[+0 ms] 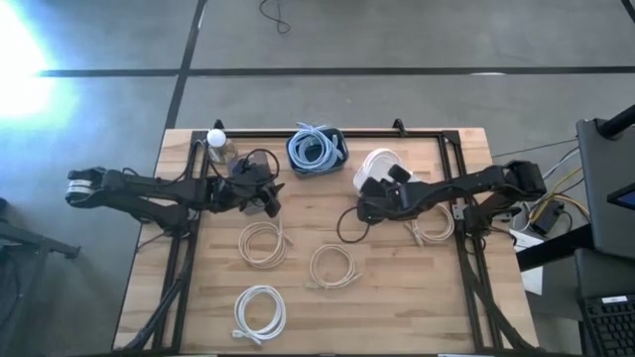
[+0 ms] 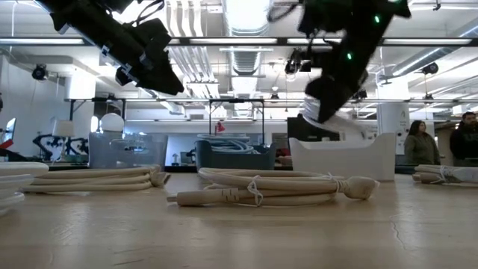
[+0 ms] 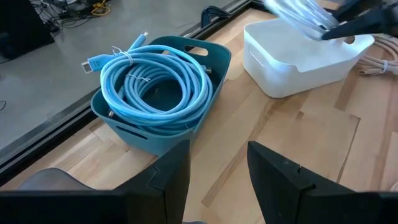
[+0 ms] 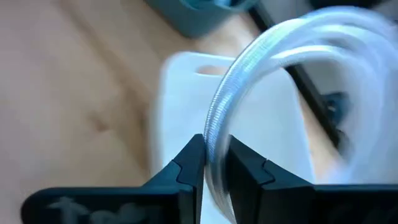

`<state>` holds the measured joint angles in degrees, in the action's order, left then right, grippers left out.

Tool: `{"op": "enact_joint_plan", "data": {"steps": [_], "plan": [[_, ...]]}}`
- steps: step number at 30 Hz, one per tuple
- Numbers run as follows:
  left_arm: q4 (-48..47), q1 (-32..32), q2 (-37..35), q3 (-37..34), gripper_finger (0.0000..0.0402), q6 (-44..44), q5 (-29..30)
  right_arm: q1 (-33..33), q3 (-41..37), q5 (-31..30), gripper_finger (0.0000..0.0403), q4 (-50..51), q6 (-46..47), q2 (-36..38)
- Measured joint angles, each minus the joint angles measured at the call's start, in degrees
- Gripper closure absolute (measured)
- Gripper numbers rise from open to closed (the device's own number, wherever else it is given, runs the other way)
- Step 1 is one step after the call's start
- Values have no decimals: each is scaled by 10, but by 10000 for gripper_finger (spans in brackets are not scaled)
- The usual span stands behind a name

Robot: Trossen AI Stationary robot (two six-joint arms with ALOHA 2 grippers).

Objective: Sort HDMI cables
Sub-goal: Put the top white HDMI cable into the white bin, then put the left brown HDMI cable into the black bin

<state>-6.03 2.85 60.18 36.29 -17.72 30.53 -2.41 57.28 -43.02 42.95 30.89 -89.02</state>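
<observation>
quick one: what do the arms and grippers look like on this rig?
Two dark, near-black jointed arms with black cables looped alongside. Left gripper has two flat, angular black fingers; right gripper has matching pointed ones. Green indicator lights glow on the right arm in the low view.

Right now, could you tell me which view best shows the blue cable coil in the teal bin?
The left wrist view: the blue cable coil fills it. High view shows it small; low view mostly hides it; right wrist view barely.

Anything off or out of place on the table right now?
Nothing stands out. Blue cables sit coiled in the teal bin, the right gripper holds a white cable over the white bin, and the loose coils lie tidy on the table.
</observation>
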Motion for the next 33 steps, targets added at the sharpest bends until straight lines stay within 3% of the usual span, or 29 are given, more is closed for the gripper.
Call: {"op": "enact_joint_plan", "data": {"steps": [4, 14, 23, 33], "plan": [[8, 0, 0, 0, 239, 0, 0, 10, -47, -69, 358, -48, 30, -11], [19, 0, 0, 0, 239, -1, 1, 35, -71, -45, 361, -79, 57, -19], [18, 0, 0, 0, 239, -1, 1, 36, -54, -35, 311, -78, -8, -19], [17, 0, 0, 0, 239, -1, 1, 35, -26, -13, 256, -79, -13, -19]]}}
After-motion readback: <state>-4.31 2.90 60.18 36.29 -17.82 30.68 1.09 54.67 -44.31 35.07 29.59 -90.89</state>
